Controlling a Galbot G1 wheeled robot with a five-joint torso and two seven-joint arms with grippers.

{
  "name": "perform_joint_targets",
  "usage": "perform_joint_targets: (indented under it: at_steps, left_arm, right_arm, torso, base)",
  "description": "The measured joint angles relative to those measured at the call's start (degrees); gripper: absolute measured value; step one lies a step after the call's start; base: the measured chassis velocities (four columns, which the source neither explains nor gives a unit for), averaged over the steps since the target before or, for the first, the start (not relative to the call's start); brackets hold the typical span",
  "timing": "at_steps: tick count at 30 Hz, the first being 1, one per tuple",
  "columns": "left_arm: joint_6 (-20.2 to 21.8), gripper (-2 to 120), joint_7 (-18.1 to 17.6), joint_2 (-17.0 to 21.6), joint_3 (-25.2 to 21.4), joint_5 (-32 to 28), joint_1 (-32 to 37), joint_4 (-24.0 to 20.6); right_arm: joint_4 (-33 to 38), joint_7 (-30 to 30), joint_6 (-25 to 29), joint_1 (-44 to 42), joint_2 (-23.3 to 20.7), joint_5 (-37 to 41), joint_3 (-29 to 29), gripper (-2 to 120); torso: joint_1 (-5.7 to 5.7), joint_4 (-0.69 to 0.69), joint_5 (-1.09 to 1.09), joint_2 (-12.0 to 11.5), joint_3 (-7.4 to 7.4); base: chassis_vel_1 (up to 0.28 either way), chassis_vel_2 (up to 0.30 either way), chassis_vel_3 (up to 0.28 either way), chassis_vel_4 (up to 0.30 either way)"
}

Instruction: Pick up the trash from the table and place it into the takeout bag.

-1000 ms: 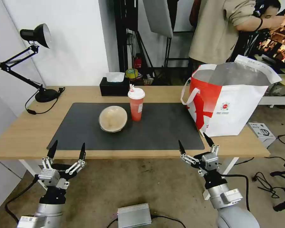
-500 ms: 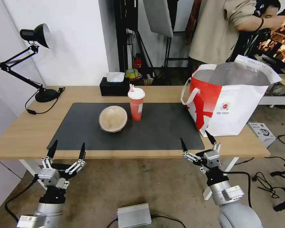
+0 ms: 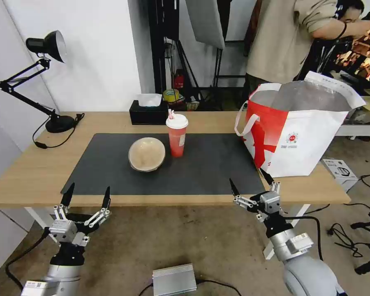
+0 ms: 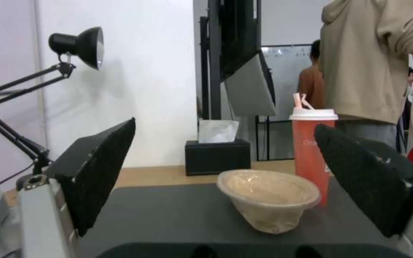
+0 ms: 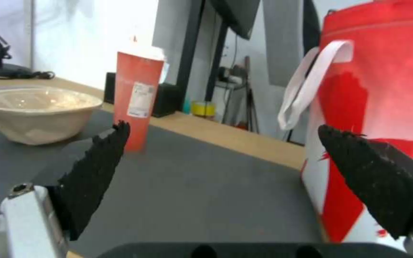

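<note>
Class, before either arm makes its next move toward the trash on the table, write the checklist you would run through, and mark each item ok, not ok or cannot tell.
1. Left gripper open, empty, at the table's near edge: ok.
2. Right gripper open, empty, near the mat's right corner: ok.
3. Red drink cup upright, lid on: ok.
4. Tan container on the mat, left of the cup, free of both grippers: ok.
5. Takeout bag upright, mouth open: ok.
6. Room left inside the bag: cannot tell.

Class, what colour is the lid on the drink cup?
White lid, on a red drink cup; clearest in the head view.
</note>
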Motion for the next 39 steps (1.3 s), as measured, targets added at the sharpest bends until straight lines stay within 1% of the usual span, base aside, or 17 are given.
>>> perform_joint_targets:
  at_steps: [1, 4, 5, 9, 10, 12, 14, 15, 17, 19, 20, 24, 25, 29, 31, 33, 39]
  left_arm:
    - [0.23, 100, -0.29, 0.04, 0.03, 0.00, 0.03, -0.12]
    - [1.37, 100, -1.43, 0.21, 0.55, 0.03, 0.00, -1.18]
    - [1.37, 100, -1.43, 0.21, 0.55, 0.03, 0.00, -1.18]
    - [3.24, 100, -2.20, 1.13, 1.37, -0.11, -0.15, -2.37]
    - [3.24, 100, -2.20, 1.13, 1.37, -0.11, -0.15, -2.37]
    - [3.96, 100, -2.33, 1.37, 1.66, -0.17, -0.61, -2.37]
    - [4.26, 100, -2.38, 1.33, 1.92, -0.17, -1.04, -1.92]
    - [4.26, 100, -2.38, 1.33, 1.92, -0.17, -1.04, -1.92]
    - [4.36, 100, -2.36, 1.18, 2.13, -0.14, -1.10, -1.64]
    - [4.39, 100, -2.33, 1.14, 2.10, -0.12, -1.10, -1.33]
    - [4.39, 100, -2.33, 1.14, 2.10, -0.12, -1.10, -1.33]
    - [4.77, 100, -2.32, 1.55, 1.60, -0.38, -1.13, -1.23]
    - [4.77, 100, -2.32, 1.55, 1.60, -0.38, -1.13, -1.23]
    - [4.81, 100, -2.30, 1.13, 1.60, -0.31, -0.64, -0.83]
    - [4.81, 100, -2.28, 1.09, 1.60, -0.30, -0.61, -0.80]
    - [4.75, 100, -2.21, 0.98, 1.33, -0.30, -0.64, -0.54]
    - [4.64, 100, -2.11, 0.46, 1.20, -0.30, -0.69, -0.49]
  right_arm:
    - [-0.19, 0.01, -0.29, 0.39, -0.54, 0.78, -0.29, 100]
    - [-1.56, 0.13, -0.98, 2.55, -3.98, 3.70, -1.90, 100]
    - [-1.56, 0.13, -0.98, 2.55, -3.98, 3.70, -1.90, 100]
    - [-3.65, 0.47, -1.10, 6.08, -11.18, 8.38, -5.26, 100]
    - [-3.65, 0.47, -1.10, 6.08, -11.18, 8.38, -5.26, 100]
    - [-5.24, 0.64, -1.10, 9.24, -13.82, 10.17, -7.59, 100]
    - [-7.03, 0.94, -1.23, 13.03, -15.46, 11.92, -10.16, 100]
    - [-7.03, 0.94, -1.23, 13.03, -15.46, 11.92, -10.16, 100]
    - [-8.73, 1.28, -1.49, 16.86, -15.98, 13.39, -12.77, 100]
    - [-11.28, 1.79, -1.78, 22.64, -15.81, 14.66, -16.58, 100]
    - [-11.28, 1.79, -1.78, 22.64, -15.81, 14.66, -16.58, 100]
    - [-15.76, 2.66, -2.32, 31.00, -13.89, 16.23, -23.20, 100]
    - [-15.76, 2.66, -2.32, 31.00, -13.89, 16.23, -23.20, 100]
    - [-20.38, 2.88, -2.51, 36.79, -11.80, 17.07, -28.81, 100]
    - [-20.85, 2.88, -2.51, 37.27, -11.57, 17.08, -29.27, 100]
    - [-24.46, 2.72, -2.43, 40.72, -9.62, 17.16, -32.15, 100]
    - [-27.42, 2.59, -2.25, 44.24, -7.30, 17.32, -35.39, 100]
  torso:
    - [0.00, 0.00, 0.00, 0.00, 0.00]
    - [0.00, -0.01, 0.01, 0.00, 0.00]
    - [0.00, -0.01, 0.01, 0.00, 0.00]
    - [0.00, -0.01, 0.00, 0.00, 0.00]
    - [0.00, -0.01, 0.00, 0.00, 0.00]
    - [0.00, -0.01, 0.00, 0.00, 0.00]
    - [0.00, 0.00, 0.00, 0.00, 0.00]
    - [0.00, 0.00, 0.00, 0.00, 0.00]
    - [0.00, -0.01, 0.00, 0.00, 0.00]
    - [0.00, 0.00, -0.02, 0.00, 0.00]
    - [0.00, 0.00, -0.02, 0.00, 0.00]
    - [0.00, 0.00, 0.00, 0.00, 0.01]
    - [0.00, 0.00, 0.00, 0.00, 0.01]
    - [0.00, 0.00, -0.01, 0.00, 0.00]
    - [0.00, 0.00, -0.01, 0.00, 0.00]
    - [0.00, 0.00, 0.00, 0.00, 0.00]
    - [0.00, 0.00, -0.01, 0.00, 0.00]
  base:
    - [0.000, 0.000, 0.000, 0.000]
    - [0.000, 0.000, 0.000, 0.000]
    - [0.000, 0.000, 0.000, 0.000]
    - [0.000, 0.000, 0.000, 0.000]
    - [0.000, 0.000, 0.000, 0.000]
    - [0.000, 0.000, 0.000, 0.000]
    - [0.000, 0.000, 0.000, 0.000]
    - [0.000, 0.000, 0.000, 0.000]
    - [0.000, 0.000, 0.000, 0.000]
    - [0.000, 0.000, 0.000, 0.000]
    - [0.000, 0.000, 0.000, 0.000]
    - [0.000, 0.000, 0.000, 0.000]
    - [0.000, 0.000, 0.000, 0.000]
    - [0.000, 0.000, 0.000, 0.000]
    - [0.000, 0.000, 0.000, 0.000]
    - [0.000, 0.000, 0.000, 0.000]
    - [0.000, 0.000, 0.000, 0.000]
